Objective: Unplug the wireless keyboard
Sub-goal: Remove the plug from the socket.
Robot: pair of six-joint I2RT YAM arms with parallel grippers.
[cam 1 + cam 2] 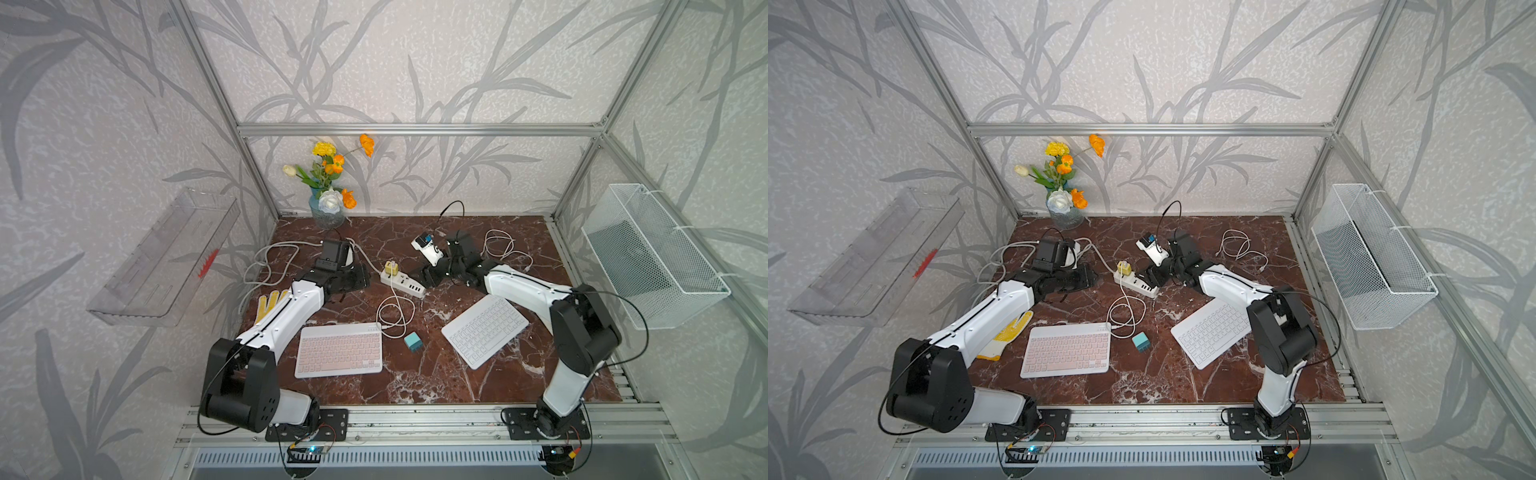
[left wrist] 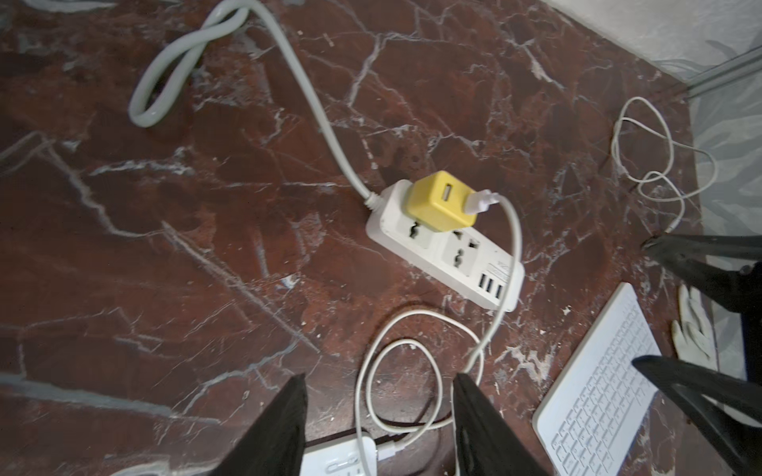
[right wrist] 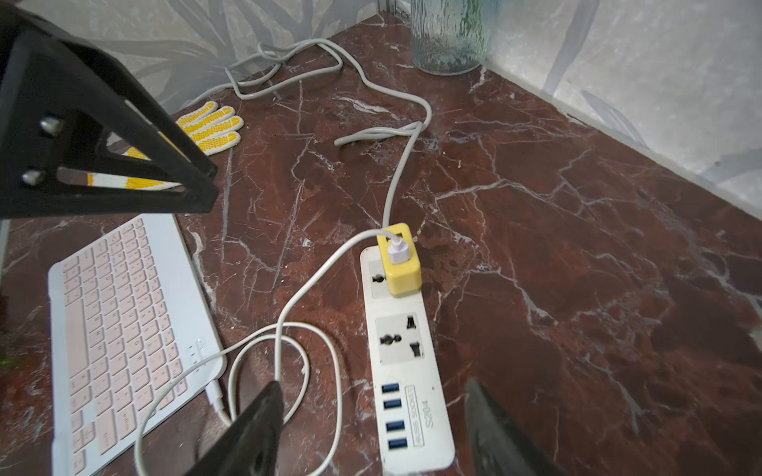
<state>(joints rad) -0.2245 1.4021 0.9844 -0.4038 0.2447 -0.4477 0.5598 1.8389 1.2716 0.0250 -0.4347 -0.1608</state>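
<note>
Fingers (image 2: 280, 424) of left gripper (image 2: 379, 377) spread, white cable (image 2: 513, 218) looped between — right gripper (image 3: 373, 383) likewise parted astride power strip (image 3: 408, 305).

A flower vase (image 1: 327, 215), teal cube (image 1: 413, 341) (small) and yellow glove (image 1: 269, 302) sit apart

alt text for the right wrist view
A white power strip lies on a red marble table with a yellow charger plugged in; its white cable loops to a pink keyboard. The open right gripper hovers over the strip's USB end.
</note>
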